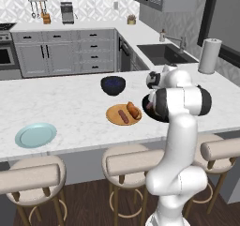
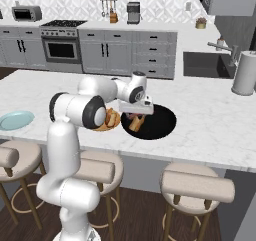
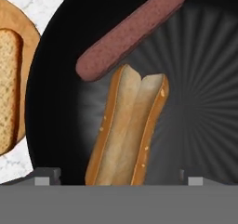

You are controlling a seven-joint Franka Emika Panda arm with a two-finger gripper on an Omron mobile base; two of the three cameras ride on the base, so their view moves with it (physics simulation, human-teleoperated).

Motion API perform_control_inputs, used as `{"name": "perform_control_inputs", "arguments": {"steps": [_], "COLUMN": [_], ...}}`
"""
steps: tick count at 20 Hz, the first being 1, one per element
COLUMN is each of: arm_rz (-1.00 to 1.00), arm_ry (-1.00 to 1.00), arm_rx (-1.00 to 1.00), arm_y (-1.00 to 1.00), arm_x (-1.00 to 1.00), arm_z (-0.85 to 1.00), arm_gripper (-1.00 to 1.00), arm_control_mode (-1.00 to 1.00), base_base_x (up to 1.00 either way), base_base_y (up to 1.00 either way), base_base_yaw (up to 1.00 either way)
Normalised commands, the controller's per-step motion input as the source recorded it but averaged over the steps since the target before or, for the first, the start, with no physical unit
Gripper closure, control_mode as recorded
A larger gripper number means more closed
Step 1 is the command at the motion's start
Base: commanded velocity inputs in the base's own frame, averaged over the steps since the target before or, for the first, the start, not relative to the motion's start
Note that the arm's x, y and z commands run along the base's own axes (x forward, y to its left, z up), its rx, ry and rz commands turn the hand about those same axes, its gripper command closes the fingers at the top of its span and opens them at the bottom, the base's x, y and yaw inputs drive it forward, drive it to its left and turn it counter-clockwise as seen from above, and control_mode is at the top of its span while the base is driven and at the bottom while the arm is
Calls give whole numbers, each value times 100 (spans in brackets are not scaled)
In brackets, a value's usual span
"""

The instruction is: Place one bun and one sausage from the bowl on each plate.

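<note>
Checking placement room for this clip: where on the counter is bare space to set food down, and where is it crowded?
The blue-green plate is bare, with open marble between it and the wooden plate. That plate already holds a sausage and bun. It is crowded by the black bowl, where the open end effector hovers over a bun and sausage.

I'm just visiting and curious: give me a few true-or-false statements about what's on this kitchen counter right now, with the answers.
1. The black bowl holds one bun and one sausage. True.
2. The orange-brown plate is bare. False: a bun and a sausage lie on it.
3. The pale blue-green plate has no food on it. True.
4. The gripper is clamped on the bun. False: it is open above the bowl, holding nothing.
5. The paper towel roll lies flat. False: it stands upright.
</note>
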Motion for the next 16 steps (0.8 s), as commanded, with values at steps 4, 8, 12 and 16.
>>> {"name": "perform_control_inputs", "arguments": {"steps": [4, 8, 12, 16], "arm_rz": [0, 0, 0, 0], "arm_ry": [4, 3, 0, 0], "arm_rx": [0, 0, 0, 0], "arm_y": [0, 0, 0, 0], "arm_x": [0, 0, 0, 2], "arm_z": [-27, -35, -30, -29], "arm_gripper": [-100, -100, -100, -100], "arm_control_mode": [-100, -100, -100, -100], "base_base_x": [0, 0, 0, 0], "base_base_y": [0, 0, 0, 0], "base_base_yaw": [0, 0, 0, 0]}}
